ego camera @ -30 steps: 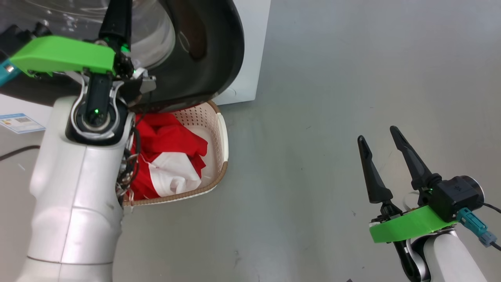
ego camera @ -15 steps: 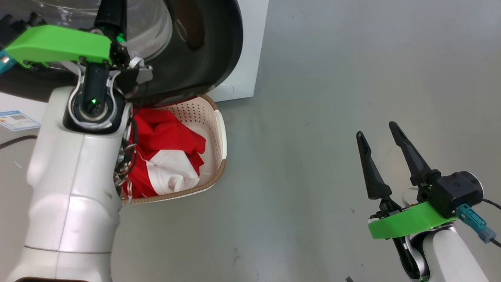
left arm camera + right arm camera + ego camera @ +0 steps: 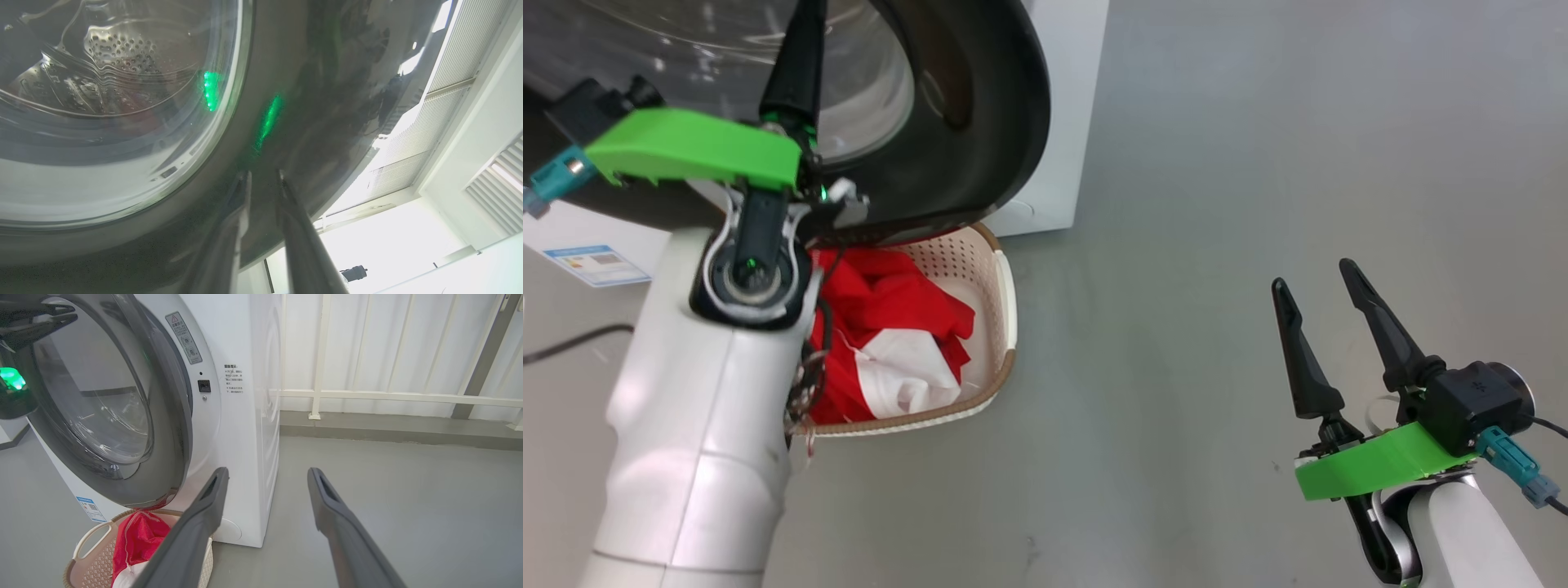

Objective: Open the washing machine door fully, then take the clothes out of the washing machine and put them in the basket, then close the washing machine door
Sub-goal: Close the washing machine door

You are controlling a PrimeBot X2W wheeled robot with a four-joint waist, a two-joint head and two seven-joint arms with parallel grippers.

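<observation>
**Head view, read left to right.**

- **Left gripper [image 3: 796,65]:** the fingers are pressed together with nothing between them, and their long axis runs toward 12 o'clock.
- **Door [image 3: 980,122]:** it stands ajar, directly at 12 o'clock from those fingertips. In the left wrist view the tips meet the lower part of the black rim [image 3: 294,90] and appear to touch it, though contact cannot be confirmed. The glass bowl [image 3: 102,102] lies at 10 o'clock from them.
- **Basket [image 3: 1009,310]:** it sits on the floor [image 3: 1217,163] at 6 o'clock from the door, with its far end under the door's lower edge.
- **Clothes [image 3: 890,310]:** they lie inside the basket, red with a white panel.
- **Machine [image 3: 1078,98]:** it stands behind the door. In the right wrist view its latch socket [image 3: 204,386] is just beside the door's near edge.
- **Right gripper [image 3: 1312,276]:** the fingers are spread wide and hold nothing. It is well apart from the door, at about 4 o'clock from it, with fingers pointing to 12.

**Reading:** with the clothes in the basket, closing the door appears to be the step in hand. The left arm is much the nearer. The move likely depends on the fingertips pushing square against the door's outer face toward the machine.
</observation>
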